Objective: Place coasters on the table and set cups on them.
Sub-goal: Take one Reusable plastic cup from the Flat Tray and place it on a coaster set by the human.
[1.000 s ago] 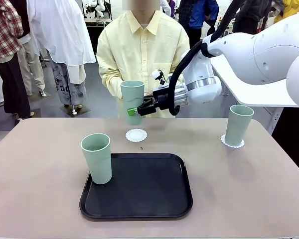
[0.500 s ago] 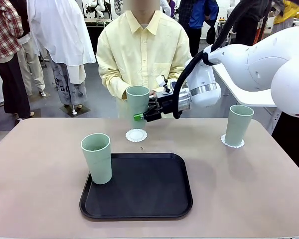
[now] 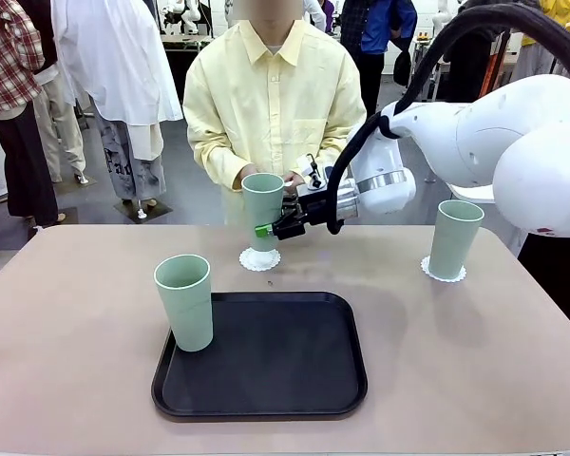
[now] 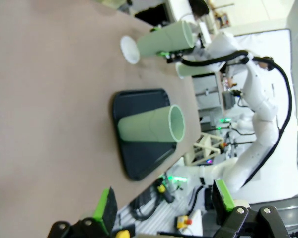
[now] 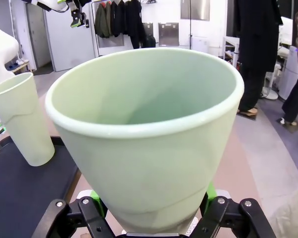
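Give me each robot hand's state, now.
Left hand: open, holding nothing.
Right hand: closed, holding a cup.

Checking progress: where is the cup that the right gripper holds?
Front view: the cup, in the right gripper, is at the table's far middle, on or just above a coaster, directly before the person.

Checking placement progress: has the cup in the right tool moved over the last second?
Yes. The cup has dropped and drifted slightly toward picture right; its base is now just above the middle coaster.
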Controlling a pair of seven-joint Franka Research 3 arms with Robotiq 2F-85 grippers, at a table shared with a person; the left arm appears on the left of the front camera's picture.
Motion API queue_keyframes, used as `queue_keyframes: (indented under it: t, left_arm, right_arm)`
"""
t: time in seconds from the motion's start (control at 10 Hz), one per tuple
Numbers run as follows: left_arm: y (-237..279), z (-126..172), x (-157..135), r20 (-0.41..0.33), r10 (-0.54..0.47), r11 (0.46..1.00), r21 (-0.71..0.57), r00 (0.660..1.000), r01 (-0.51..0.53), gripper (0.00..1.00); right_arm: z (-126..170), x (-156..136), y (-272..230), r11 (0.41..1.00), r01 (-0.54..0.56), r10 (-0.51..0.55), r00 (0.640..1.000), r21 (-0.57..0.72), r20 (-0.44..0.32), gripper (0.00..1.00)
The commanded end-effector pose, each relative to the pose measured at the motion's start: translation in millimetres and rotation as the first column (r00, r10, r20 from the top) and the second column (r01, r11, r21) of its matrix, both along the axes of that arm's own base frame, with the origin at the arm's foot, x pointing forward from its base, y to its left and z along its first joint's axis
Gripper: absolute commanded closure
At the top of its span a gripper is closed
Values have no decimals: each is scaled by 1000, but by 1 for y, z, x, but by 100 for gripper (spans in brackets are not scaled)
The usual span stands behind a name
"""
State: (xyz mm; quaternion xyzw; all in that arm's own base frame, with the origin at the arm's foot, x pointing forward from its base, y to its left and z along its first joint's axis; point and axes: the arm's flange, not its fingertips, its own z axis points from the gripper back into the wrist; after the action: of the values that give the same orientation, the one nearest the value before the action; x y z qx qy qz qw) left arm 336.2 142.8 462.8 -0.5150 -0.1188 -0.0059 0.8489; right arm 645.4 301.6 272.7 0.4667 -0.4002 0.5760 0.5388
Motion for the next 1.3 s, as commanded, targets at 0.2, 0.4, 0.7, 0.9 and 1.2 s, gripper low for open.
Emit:
queue_keyframes:
  t: [0.2,0.4,0.7,0.9,1.2]
  left_arm:
    - [1,0,0,20,-6,1000,-10,1000,6,0]
    - [1,0,0,20,-6,1000,-10,1000,6,0]
    - [1,0,0,20,-6,1000,-10,1000,6,0]
    - [1,0,0,20,-6,1000,-10,1000,6,0]
    - [1,0,0,20,-6,1000,-10,1000,6,0]
  right_arm:
    - [-12,8,9,1000,0,0,1000,-12,-15,17]
    - [-19,10,9,1000,11,-11,1000,-26,-16,17]
    - [-21,1,3,1000,11,-11,1000,-15,-20,17]
    - [-22,1,4,999,26,-26,1000,-27,-17,17]
    - [-32,1,8,1000,-11,10,999,-21,-44,17]
